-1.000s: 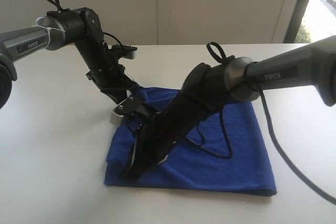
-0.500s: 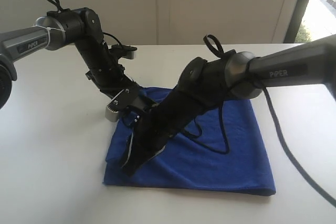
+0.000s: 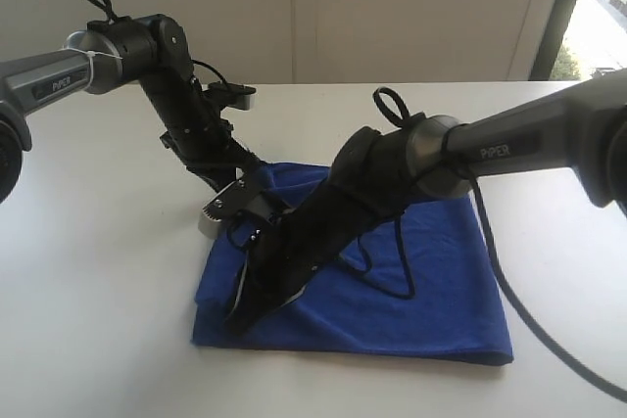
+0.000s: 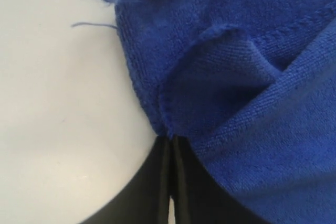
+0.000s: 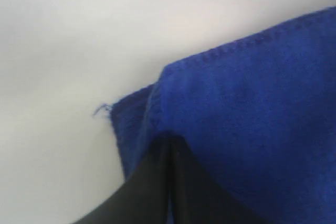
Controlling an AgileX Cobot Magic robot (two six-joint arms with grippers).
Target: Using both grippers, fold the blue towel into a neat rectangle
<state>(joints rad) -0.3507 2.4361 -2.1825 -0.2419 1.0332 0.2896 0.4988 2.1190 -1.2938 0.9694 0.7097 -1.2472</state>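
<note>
White table (image 3: 98,271); left fingers (image 4: 152,192) and right fingers (image 5: 152,187) clamp blue towel (image 3: 441,281) edges.

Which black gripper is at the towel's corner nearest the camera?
The right matte black gripper, reaching across the blue cloth towel to its near-left corner; the left gripper pinches the far-left corner.

Matte black arms (image 3: 186,110) on grey PIPER-lettered tubes (image 3: 519,144), with looping black cables (image 3: 400,266) and narrow black grippers (image 4: 171,142).

Right arm (image 3: 509,144) slightly farther left
</note>
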